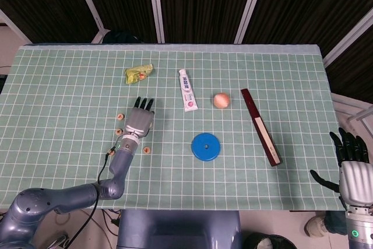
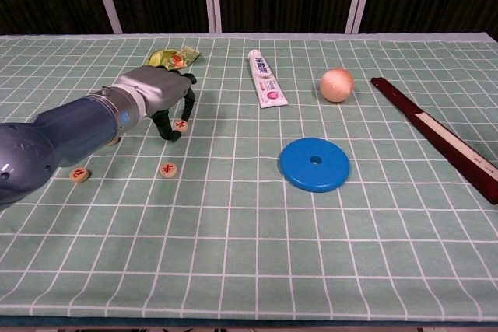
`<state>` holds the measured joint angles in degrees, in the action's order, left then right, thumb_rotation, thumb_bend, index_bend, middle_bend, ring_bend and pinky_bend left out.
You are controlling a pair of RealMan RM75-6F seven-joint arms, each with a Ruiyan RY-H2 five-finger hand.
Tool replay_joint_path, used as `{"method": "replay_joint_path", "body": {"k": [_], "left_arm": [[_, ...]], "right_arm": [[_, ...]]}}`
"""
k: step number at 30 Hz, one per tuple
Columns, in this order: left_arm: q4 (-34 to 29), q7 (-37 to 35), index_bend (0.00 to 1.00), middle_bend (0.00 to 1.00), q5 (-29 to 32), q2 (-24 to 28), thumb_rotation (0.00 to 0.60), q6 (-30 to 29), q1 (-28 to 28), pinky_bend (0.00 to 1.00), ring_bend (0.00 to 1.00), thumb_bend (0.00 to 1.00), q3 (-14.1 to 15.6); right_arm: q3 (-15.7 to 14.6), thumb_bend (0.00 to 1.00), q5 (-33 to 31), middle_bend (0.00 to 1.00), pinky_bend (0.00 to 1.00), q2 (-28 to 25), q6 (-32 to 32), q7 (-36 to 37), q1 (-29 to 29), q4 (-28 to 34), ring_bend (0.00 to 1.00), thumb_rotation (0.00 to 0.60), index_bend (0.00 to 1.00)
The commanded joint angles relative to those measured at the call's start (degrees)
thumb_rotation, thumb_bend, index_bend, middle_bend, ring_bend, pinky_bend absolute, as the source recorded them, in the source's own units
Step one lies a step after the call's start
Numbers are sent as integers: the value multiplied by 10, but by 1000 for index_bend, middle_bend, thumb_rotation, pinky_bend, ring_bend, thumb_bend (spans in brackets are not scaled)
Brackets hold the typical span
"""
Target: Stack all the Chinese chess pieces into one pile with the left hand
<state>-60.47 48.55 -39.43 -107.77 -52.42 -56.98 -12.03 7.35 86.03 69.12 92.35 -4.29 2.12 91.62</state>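
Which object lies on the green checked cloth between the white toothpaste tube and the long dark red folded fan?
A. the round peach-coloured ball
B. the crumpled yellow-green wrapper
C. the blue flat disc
A: the round peach-coloured ball lies between the white toothpaste tube and the long dark red folded fan.

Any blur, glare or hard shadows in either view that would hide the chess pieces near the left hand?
Head view: even light, sharp, no glare; the left hand covers part of the chess pieces. Chest view: sharp, a soft shadow under the hand beside a piece; the near forearm looms large and hides another.
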Motion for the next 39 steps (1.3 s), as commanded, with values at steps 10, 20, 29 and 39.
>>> {"method": "replay_joint_path", "body": {"k": [10, 20, 29, 39], "left_arm": [[-70, -4, 518, 0, -22, 46, 600, -32, 11, 0, 0, 347, -7], [-224, -40, 520, 0, -88, 198, 600, -90, 89, 0, 0, 344, 47], [-217, -115, 518, 0, -170, 227, 600, -86, 135, 0, 0, 340, 98], [-182, -122, 516, 0, -192, 213, 600, -85, 152, 0, 0, 340, 106]], "right_arm": [[1, 232, 0, 13, 0, 0, 2, 3, -1, 0, 0, 600, 95], [0, 232, 0, 13, 0, 0, 0, 1, 0, 1, 0, 600, 95], [1, 232, 1, 13, 0, 1, 5, -3, -2, 2, 0, 600, 95], [2, 232, -2, 13, 0, 0, 3, -2, -2, 3, 0, 600, 95]]}}
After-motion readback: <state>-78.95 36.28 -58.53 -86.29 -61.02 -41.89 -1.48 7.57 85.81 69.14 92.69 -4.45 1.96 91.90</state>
